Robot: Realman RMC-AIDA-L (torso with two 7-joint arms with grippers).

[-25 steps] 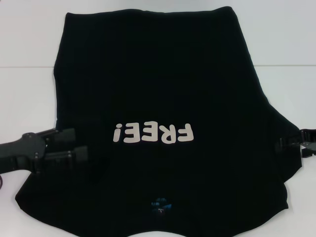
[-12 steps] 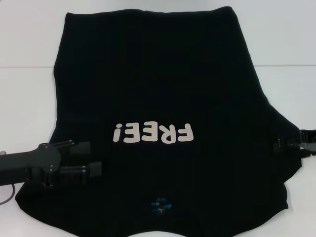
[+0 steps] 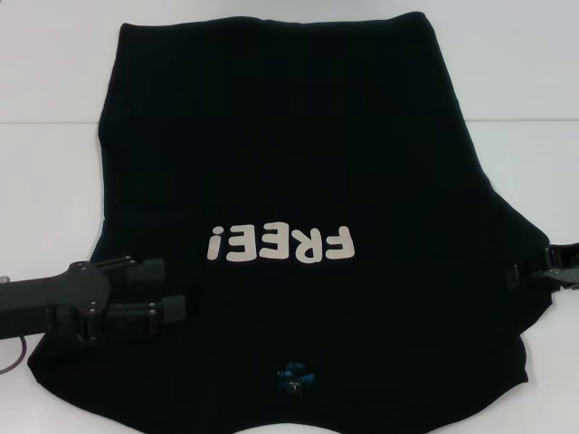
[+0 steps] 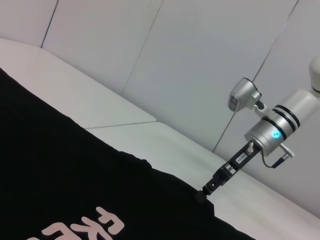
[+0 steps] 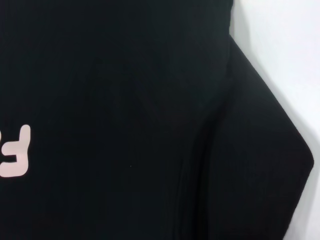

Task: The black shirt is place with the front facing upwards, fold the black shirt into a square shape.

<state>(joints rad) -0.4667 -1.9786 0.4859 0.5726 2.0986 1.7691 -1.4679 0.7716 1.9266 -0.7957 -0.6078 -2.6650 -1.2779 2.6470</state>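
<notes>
The black shirt (image 3: 289, 136) lies spread flat on the white table, front up, its hem at the far side. Its white "FREE!" lettering (image 3: 279, 244) and blue neck label (image 3: 294, 372) are near me. My left gripper (image 3: 170, 287) is open, its two fingers lying apart over the shirt's left side, beside the lettering. My right gripper (image 3: 529, 271) is at the outer edge of the shirt's right sleeve. It also shows in the left wrist view (image 4: 205, 195), its tip touching the shirt's edge (image 4: 60, 170). The right wrist view shows shirt fabric (image 5: 125, 100) with a soft fold, part of the lettering and some bare table.
The white table (image 3: 54, 181) shows bare on both sides of the shirt and beyond it, with a seam line across it. A light wall (image 4: 200, 60) stands behind the table.
My left gripper has moved right and nearer, from the shirt's left edge onto the fabric, and has held still for the last half second. The right gripper has shifted slightly outward.
</notes>
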